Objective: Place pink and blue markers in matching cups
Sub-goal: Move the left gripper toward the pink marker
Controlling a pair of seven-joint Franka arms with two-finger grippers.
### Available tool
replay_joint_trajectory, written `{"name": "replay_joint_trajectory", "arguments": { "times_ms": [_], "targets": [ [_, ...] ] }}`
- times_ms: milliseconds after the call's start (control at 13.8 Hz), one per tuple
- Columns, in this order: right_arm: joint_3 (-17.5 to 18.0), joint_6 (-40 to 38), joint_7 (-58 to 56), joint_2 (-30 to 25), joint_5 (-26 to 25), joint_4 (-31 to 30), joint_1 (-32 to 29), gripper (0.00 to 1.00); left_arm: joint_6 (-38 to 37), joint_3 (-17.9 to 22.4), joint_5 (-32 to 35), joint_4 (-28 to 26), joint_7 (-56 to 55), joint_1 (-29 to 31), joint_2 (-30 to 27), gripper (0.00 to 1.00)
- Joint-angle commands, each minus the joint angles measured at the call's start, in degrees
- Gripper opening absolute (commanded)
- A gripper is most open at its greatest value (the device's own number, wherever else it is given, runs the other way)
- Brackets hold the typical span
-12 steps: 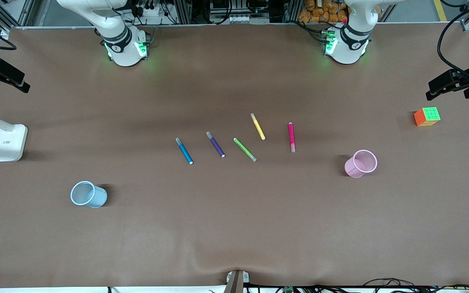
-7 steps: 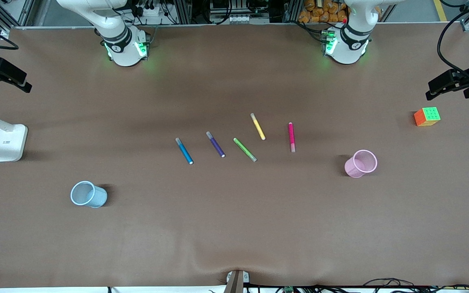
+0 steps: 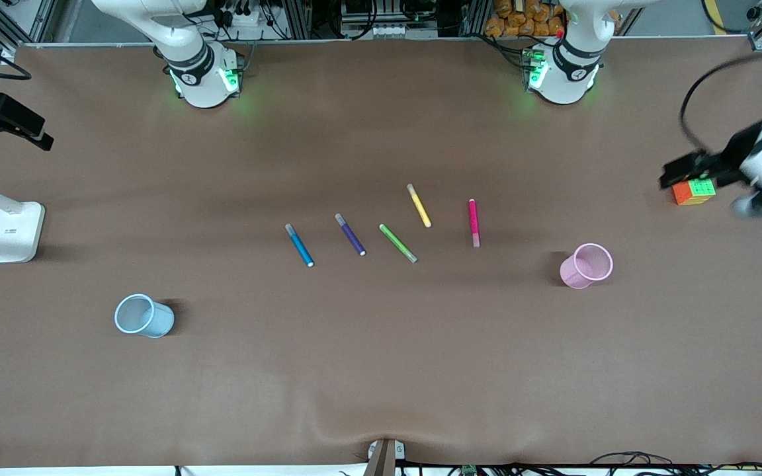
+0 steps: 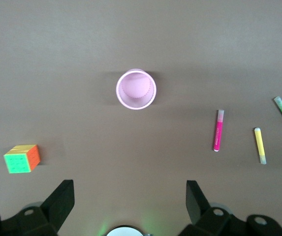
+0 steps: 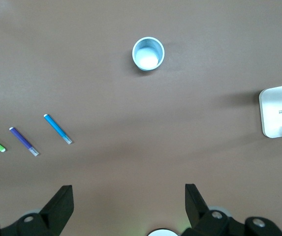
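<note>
- Front view: five pens lie in a loose row mid-table. The blue marker is nearest the right arm's end, then a purple pen, a green pen, a yellow pen, and the pink marker toward the left arm's end.
- Front view: the blue cup stands upright, nearer the camera than the pens, toward the right arm's end and well apart from the blue marker. The pink cup is upright toward the left arm's end, near the pink marker but not touching it.
- Front view: the left gripper is blurred and up in the air over a colour cube at the left arm's end. The right gripper is in the air at the table's edge above a white lamp base.
- Left wrist view: the left gripper's fingers are spread wide and hold nothing. The pink cup, pink marker, yellow pen, green pen and cube lie below, none touching.
- Right wrist view: the right gripper's fingers are likewise released and empty. The blue cup, blue marker, purple pen and lamp base are in sight, all apart.
</note>
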Motion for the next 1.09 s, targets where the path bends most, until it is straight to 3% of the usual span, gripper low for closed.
{"name": "replay_joint_trajectory", "arguments": {
  "times_ms": [0,364,727,1018],
  "targets": [
    [-0.41,-0.3,0.95,-0.83,1.14,-0.11,-0.58,1.0,-0.03,0.2,-0.16,4.68,-0.55,-3.68,7.56,1.0],
    [-0.49,-0.82,0.95,-0.91,1.23,-0.11,-1.55,1.0,3.82,0.11,-0.51,5.92,-2.73,-7.21,16.98,1.0],
    [-0.32,-0.65,0.95,-0.83,1.49,-0.03,-3.05,1.0,8.66,0.11,-0.33,5.84,-16.52,-13.62,22.0,1.0],
    [-0.14,-0.12,0.95,-0.65,1.58,-0.03,-2.61,1.0,10.43,0.11,-0.33,5.57,-21.11,-16.18,24.55,1.0]
  ]
}}
